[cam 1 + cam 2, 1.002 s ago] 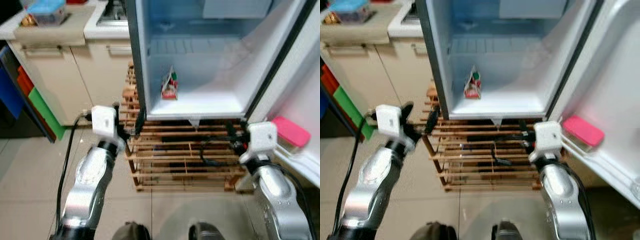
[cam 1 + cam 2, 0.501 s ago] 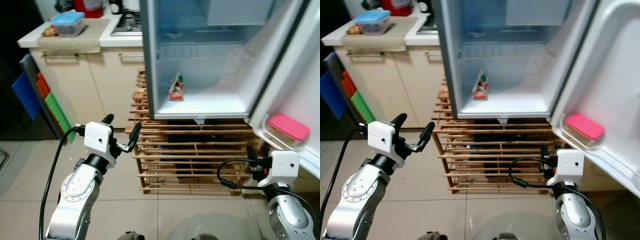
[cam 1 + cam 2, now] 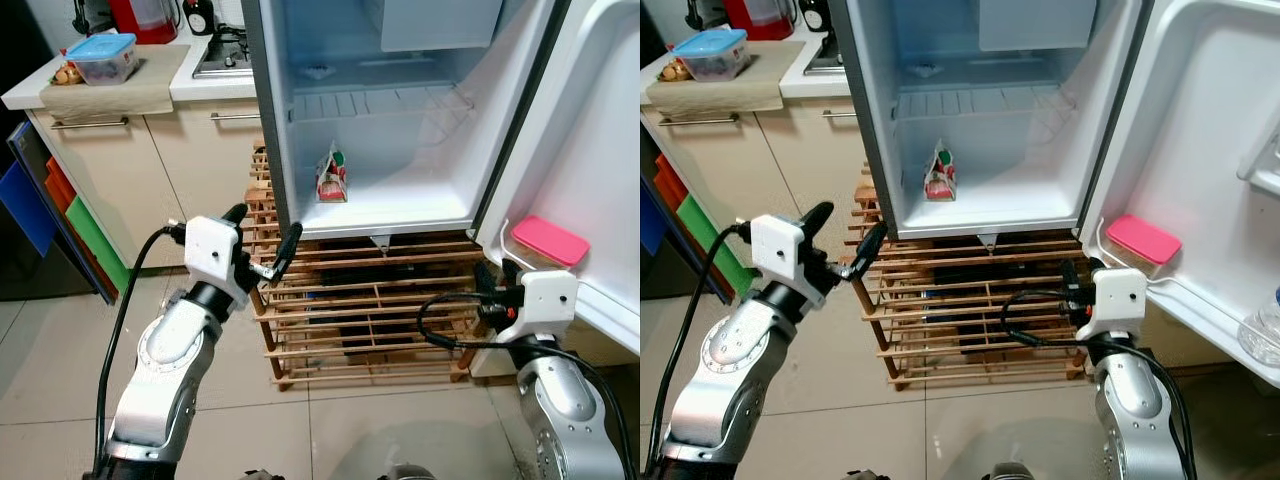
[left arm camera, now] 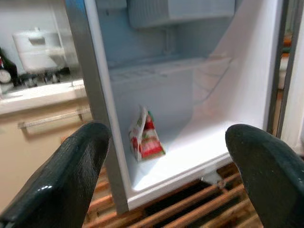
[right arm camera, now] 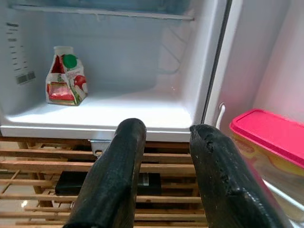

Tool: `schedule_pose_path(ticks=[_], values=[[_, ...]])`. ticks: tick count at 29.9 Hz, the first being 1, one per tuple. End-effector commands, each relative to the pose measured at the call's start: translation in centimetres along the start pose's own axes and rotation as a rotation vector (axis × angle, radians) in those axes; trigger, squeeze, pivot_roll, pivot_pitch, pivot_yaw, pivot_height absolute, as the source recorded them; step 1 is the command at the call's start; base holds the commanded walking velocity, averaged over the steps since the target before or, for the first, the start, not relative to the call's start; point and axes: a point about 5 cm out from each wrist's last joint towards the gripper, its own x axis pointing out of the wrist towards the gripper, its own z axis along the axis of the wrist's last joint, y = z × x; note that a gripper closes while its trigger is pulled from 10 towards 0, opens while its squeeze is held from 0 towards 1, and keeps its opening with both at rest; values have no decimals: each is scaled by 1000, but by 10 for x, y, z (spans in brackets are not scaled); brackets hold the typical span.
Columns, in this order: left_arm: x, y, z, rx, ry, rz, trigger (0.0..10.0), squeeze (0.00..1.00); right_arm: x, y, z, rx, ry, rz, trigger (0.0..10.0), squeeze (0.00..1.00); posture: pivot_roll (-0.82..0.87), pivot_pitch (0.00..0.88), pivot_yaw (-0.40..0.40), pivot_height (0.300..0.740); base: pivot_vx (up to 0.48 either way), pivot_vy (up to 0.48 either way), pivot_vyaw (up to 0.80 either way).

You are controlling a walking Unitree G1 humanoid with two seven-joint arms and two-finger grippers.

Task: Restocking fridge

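Now the fridge [image 3: 300,150] stands open ahead, door [image 3: 1200,150] swung wide on the robot's right, and both end effectors are empty. The left end effector [image 3: 262,243] is raised in front of the fridge's left wall, fingers spread wide. The right end effector [image 5: 164,175] sits lower, near the door's bottom corner, its two fingers close together with only a slim gap and nothing between them.

What's stocked so far? One small carton [image 3: 331,177] stands upright on the fridge floor, toward the left rear, well apart from either end effector. A pink-lidded box [image 3: 1143,240] rests in the lowest door shelf, just beside the right end effector, long axis running along the shelf. So the right arm is nearer the box, while the left arm is nearer the carton and looks straight at it in its wrist view.

Over on the surface at far left, a blue-lidded tub [image 3: 97,58] sits near the front edge, well apart from both arms; my read is that it could be the next item, and the left arm would be closer.

Hard to make out: the door's upper shelves are cut off.
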Motion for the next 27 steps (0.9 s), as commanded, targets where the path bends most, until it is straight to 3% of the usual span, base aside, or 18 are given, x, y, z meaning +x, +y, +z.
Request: schedule_pose_path(ticks=[1, 9, 20, 24, 27], values=[[2, 2, -1, 11, 12, 5, 10000, 0, 1, 2, -1, 9, -1, 6, 10000, 0, -226, 0, 79, 720, -382, -270, 0], [5, -3, 2, -18, -10, -48, 10000, 0, 2, 5, -5, 6, 11, 15, 10000, 0, -229, 0, 84, 720, 0, 0, 0], [7, -12, 4, -46, -33, -117, 10000, 0, -2, 4, -11, -9, 34, 39, 10000, 0, -239, 0, 86, 720, 0, -447, 0], [8, -10, 2, -48, -26, -107, 10000, 0, -20, 1, -39, 60, 203, 96, 10000, 0, -244, 0, 85, 720, 0, 0, 0], [10, -7, -10, -41, 36, -88, 10000, 0, -46, 7, -73, 32, 447, 298, 10000, 0, -254, 0, 89, 720, 0, 0, 0]])
